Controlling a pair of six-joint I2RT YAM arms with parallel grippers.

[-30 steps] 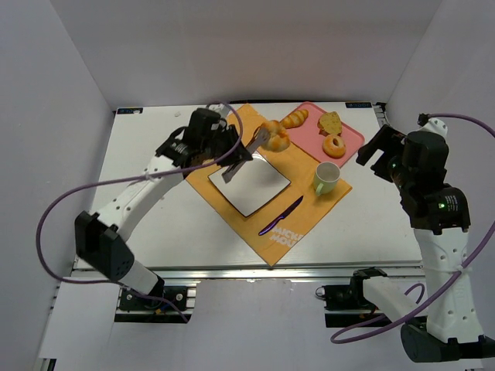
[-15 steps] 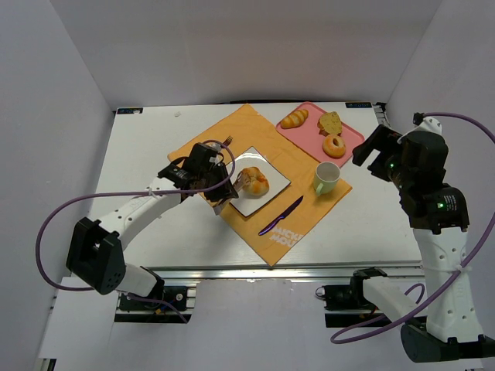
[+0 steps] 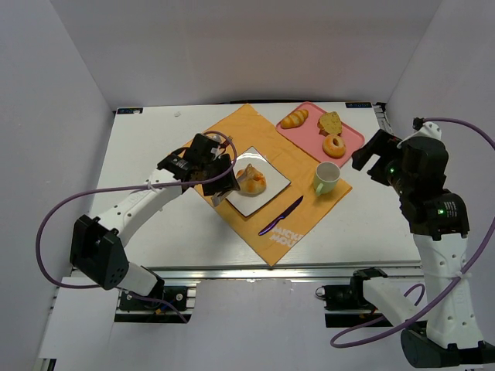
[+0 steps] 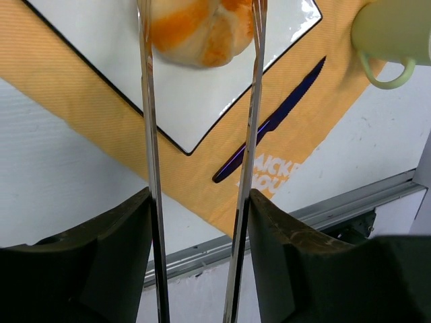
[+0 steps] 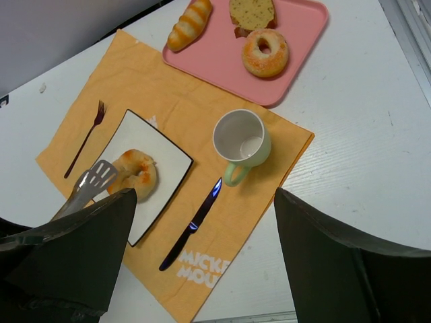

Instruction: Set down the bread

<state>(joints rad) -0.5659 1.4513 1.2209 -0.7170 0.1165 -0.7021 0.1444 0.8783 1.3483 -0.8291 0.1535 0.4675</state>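
The bread [image 3: 252, 179], a golden ring-shaped roll, lies on the white square plate [image 3: 271, 192]; the wrist views show the bread [image 4: 199, 30] [image 5: 137, 173] resting there too. My left gripper [image 3: 218, 186] [image 4: 200, 198] holds metal tongs [image 4: 254, 101]. The tongs' two arms are spread on either side of the bread, and their slotted tip [image 5: 98, 174] sits at its left edge. My right gripper [image 3: 370, 158] [image 5: 203, 195] hangs open high over the table's right side with nothing between its fingers.
An orange placemat [image 3: 302, 166] carries the plate, a green mug [image 3: 326, 177], a blue knife [image 3: 281, 216] and a fork [image 3: 224, 143]. Behind it a pink tray [image 3: 311, 139] holds a long roll [image 3: 294, 118], a bread slice [image 3: 330, 122] and a bagel [image 3: 334, 144].
My left arm carried the bread in the tongs from beside the pink tray down to the plate. The tongs have since spread apart, and the bread now rests on the plate.
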